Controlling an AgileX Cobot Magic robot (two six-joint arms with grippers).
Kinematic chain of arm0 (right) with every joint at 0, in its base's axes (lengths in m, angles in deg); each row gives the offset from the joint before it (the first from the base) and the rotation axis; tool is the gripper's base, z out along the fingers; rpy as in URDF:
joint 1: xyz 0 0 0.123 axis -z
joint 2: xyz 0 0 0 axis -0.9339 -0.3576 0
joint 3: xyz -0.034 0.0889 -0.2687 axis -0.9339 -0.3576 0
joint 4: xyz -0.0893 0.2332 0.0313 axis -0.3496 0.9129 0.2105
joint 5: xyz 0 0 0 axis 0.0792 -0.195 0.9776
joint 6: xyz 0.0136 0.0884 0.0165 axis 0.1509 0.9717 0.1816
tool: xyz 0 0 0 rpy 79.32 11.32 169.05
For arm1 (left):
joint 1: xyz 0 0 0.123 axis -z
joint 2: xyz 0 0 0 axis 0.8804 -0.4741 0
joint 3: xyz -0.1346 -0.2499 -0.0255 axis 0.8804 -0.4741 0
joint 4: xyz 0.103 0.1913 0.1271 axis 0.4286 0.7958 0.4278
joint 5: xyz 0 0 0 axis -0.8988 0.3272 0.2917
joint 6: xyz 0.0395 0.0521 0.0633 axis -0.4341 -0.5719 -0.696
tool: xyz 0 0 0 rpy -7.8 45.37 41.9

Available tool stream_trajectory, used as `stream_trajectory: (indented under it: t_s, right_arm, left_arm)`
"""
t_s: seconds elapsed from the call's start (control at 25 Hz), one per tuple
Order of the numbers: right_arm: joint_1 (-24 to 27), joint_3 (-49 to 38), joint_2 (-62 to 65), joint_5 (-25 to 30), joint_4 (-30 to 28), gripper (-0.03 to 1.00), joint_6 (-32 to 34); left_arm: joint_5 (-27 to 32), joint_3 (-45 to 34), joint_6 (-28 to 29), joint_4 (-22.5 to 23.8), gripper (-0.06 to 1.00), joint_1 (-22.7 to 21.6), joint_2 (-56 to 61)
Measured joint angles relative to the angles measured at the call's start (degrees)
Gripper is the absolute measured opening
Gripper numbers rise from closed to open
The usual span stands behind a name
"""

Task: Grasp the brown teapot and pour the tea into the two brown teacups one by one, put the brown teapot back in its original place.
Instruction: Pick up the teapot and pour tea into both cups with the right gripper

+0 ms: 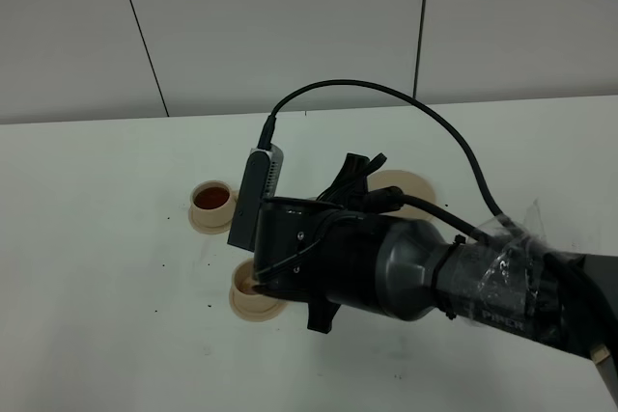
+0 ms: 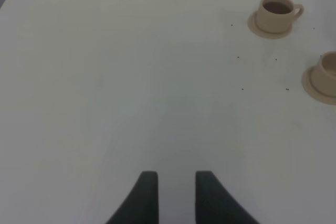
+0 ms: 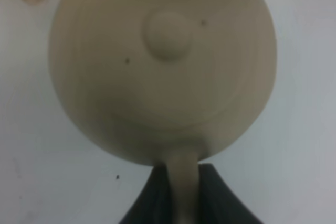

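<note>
The brown teapot (image 3: 163, 61) fills the right wrist view, seen lid-on with its knob in the middle. Its loop handle (image 3: 182, 182) runs between the dark fingers of my right gripper (image 3: 181, 177), which is shut on it. In the high view the right arm (image 1: 386, 262) reaches across the middle and hides the teapot. One brown teacup (image 1: 210, 205) (image 2: 275, 14) holds dark reddish tea on its saucer. The other teacup (image 1: 253, 298) (image 2: 324, 77) sits nearer, half under the arm. The wide saucer (image 1: 410, 183) lies bare behind the arm. My left gripper (image 2: 176, 195) hangs open over bare table.
The white table (image 1: 97, 287) carries a few dark specks around the cups. A grey panelled wall (image 1: 290, 26) rises behind the table's far edge. The right arm's black cable (image 1: 425, 113) loops above the wide saucer.
</note>
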Motion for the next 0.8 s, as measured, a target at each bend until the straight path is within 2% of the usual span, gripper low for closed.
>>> stream_trajectory:
  t_s: [0.8]
  right_arm:
    - [-4.96, 0.00, -3.96, 2.97, -7.55, 0.09, -5.86]
  left_arm:
    - [0.00, 0.00, -0.10, 0.00, 0.24, 0.00, 0.00]
